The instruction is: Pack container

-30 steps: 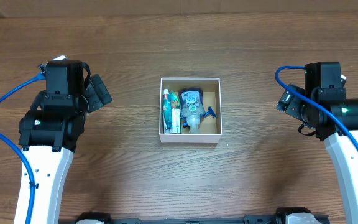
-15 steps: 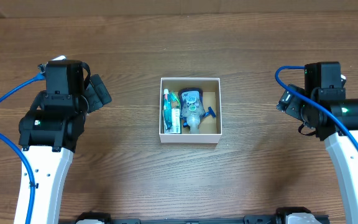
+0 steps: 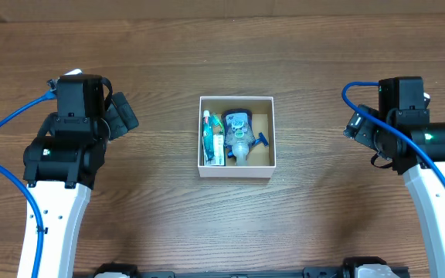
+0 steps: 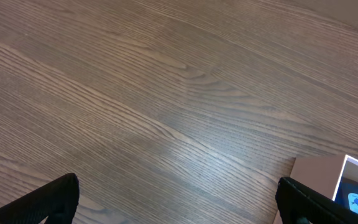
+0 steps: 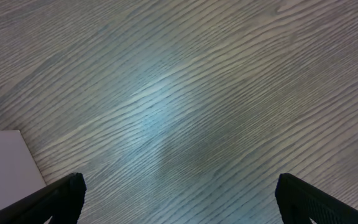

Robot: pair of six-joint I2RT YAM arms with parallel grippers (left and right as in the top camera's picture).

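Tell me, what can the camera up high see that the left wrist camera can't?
Only overhead: the left gripper and right gripper on their arms, and the whole shallow square cardboard box with a green-and-white toothpaste tube and a large blue bottle inside.
Only the left wrist: its own two black fingers up close, spread wide apart.
Both: the brown wooden table and the box, though the wrist view catches just one corner.
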